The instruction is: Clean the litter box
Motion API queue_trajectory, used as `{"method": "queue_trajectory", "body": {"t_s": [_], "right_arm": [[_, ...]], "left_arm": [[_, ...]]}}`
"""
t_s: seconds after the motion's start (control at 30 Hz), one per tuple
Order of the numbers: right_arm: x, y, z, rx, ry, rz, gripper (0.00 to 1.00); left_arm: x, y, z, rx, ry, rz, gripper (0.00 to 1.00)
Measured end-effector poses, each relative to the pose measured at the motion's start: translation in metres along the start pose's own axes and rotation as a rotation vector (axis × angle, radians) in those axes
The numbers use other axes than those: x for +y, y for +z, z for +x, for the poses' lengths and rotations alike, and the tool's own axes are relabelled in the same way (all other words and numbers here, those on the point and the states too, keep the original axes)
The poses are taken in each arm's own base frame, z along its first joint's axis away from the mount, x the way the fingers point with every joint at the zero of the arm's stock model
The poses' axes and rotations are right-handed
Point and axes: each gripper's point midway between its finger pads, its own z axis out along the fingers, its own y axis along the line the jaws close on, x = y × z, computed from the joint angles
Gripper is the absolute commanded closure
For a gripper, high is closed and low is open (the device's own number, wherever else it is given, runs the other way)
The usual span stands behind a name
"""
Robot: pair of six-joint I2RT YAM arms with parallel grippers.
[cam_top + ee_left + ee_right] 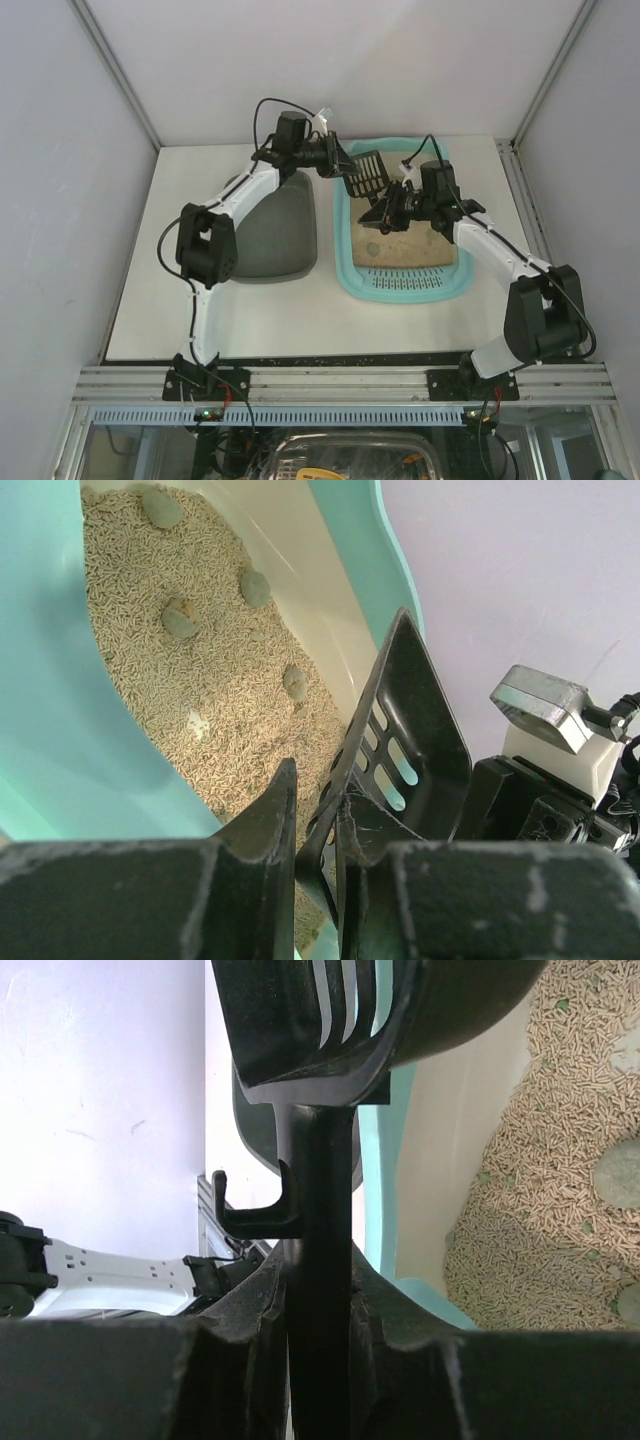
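The light-turquoise litter box (400, 292) holds beige litter with several grey-green clumps (180, 618). A black slotted scoop (367, 172) hangs above the box's far left part. My right gripper (385, 213) is shut on the scoop's handle (320, 1290), which runs straight up between the jaws (318, 1260). My left gripper (345, 165) is at the scoop's far end, and its jaws (316, 782) stand closed on the side wall of the scoop's pan (420, 740). The box's wall shows in the left wrist view (50, 680) and the right wrist view (378, 1160).
A dark grey rounded tray (275, 235) lies left of the litter box, partly under my left arm. The box's slotted end (405, 280) faces the near edge. White walls enclose the table on three sides.
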Motion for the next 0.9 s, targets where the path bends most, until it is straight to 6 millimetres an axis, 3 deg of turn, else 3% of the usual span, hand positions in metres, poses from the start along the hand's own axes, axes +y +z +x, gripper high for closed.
{"method": "queue_trajectory", "body": {"t_s": [0.03,0.07,0.1,0.13,0.23,0.33,0.47,0.6,0.9], "right_arm": [[0.0,-0.001,-0.001,-0.001,0.006,-0.001,1.0],[-0.001,-0.001,-0.001,-0.002,0.012,-0.001,1.0],[-0.001,-0.002,-0.002,-0.003,0.017,0.0,1.0],[-0.003,-0.003,-0.003,-0.007,0.03,0.011,1.0],[-0.022,-0.014,-0.005,-0.006,0.1,0.134,1.0],[-0.029,-0.028,-0.012,-0.002,0.119,0.231,1.0],[-0.035,-0.047,-0.031,-0.014,0.075,0.394,1.0],[-0.062,-0.057,-0.031,0.023,0.064,0.563,1.0],[-0.126,-0.063,-0.033,0.166,0.032,0.877,1.0]], "left_arm": [[0.001,-0.001,-0.001,-0.002,-0.002,-0.001,0.62],[0.002,-0.001,-0.001,-0.002,-0.003,-0.003,0.3],[0.003,-0.002,-0.002,-0.003,-0.002,-0.006,0.04],[0.005,-0.002,-0.002,-0.007,-0.004,-0.018,0.0],[0.003,-0.009,-0.009,-0.012,-0.007,-0.024,0.0],[0.005,-0.023,-0.022,-0.042,-0.008,-0.067,0.0],[0.018,-0.05,-0.054,-0.129,-0.02,-0.21,0.0],[0.025,-0.076,-0.085,-0.25,-0.047,-0.328,0.0],[0.043,-0.089,-0.099,-0.361,-0.21,-0.43,0.0]]}}
